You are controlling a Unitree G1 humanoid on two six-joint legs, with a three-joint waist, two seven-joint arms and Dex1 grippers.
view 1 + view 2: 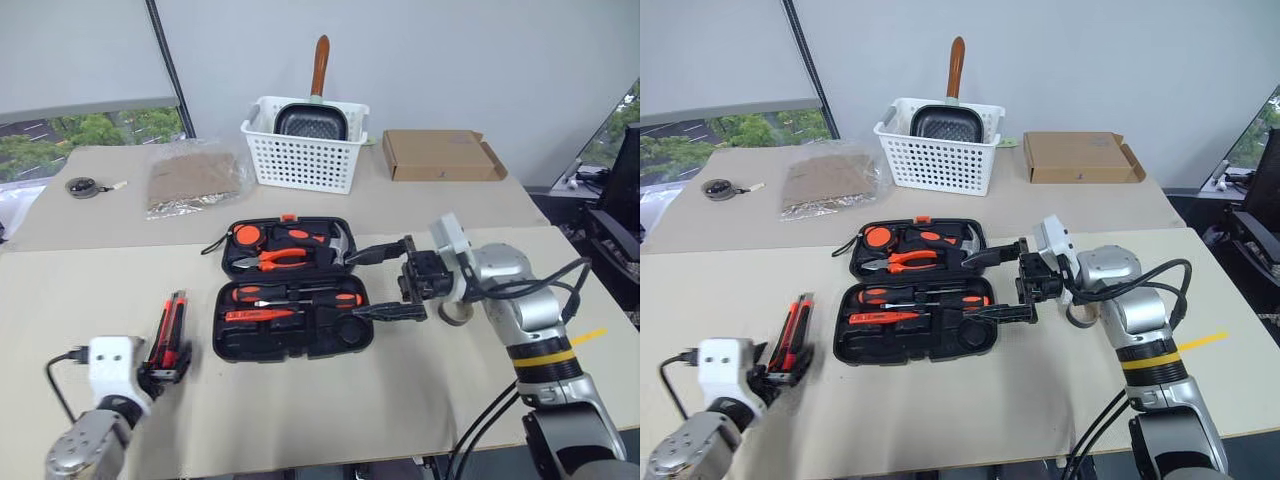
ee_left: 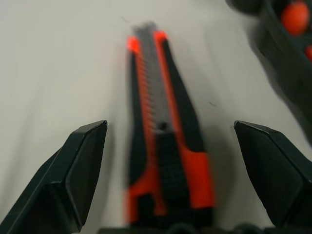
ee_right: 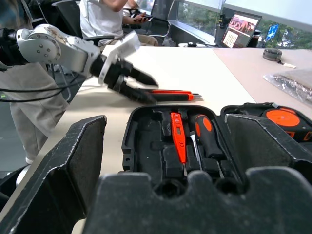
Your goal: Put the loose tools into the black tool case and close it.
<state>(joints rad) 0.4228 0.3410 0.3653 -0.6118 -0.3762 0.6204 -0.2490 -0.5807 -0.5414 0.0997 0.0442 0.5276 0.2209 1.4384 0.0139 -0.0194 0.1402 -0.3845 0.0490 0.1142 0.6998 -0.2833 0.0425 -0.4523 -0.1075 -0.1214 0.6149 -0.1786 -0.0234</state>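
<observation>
Left wrist view: my left pincer (image 2: 168, 180) open astride knife (image 2: 163, 131); stiff, light, slick; grip ribbed middle. Right pincer (image 1: 385, 282) open, case (image 1: 290, 290) at 9 o'clock.

My left arm (image 1: 88, 445) is rounded, brushed silver metal, ending in a white blocky wrist housing (image 1: 112, 362) with small dark screw holes. A thin black cable (image 1: 58, 375) loops from its side. My left gripper (image 2: 170, 165) has two black, faceted, wedge-shaped fingers (image 2: 73, 180) with a matte finish.

My right arm (image 1: 530, 330) is silver too, with a black ribbed band and a yellow stripe (image 1: 545, 358) around the forearm. Thick black cables (image 1: 520, 290) arc along it. A white angular block (image 1: 452, 240) sits at the wrist, ahead of a black mechanism. My right gripper (image 1: 385, 283) has two long black fingers (image 3: 63, 165), scuffed and dusty.
</observation>
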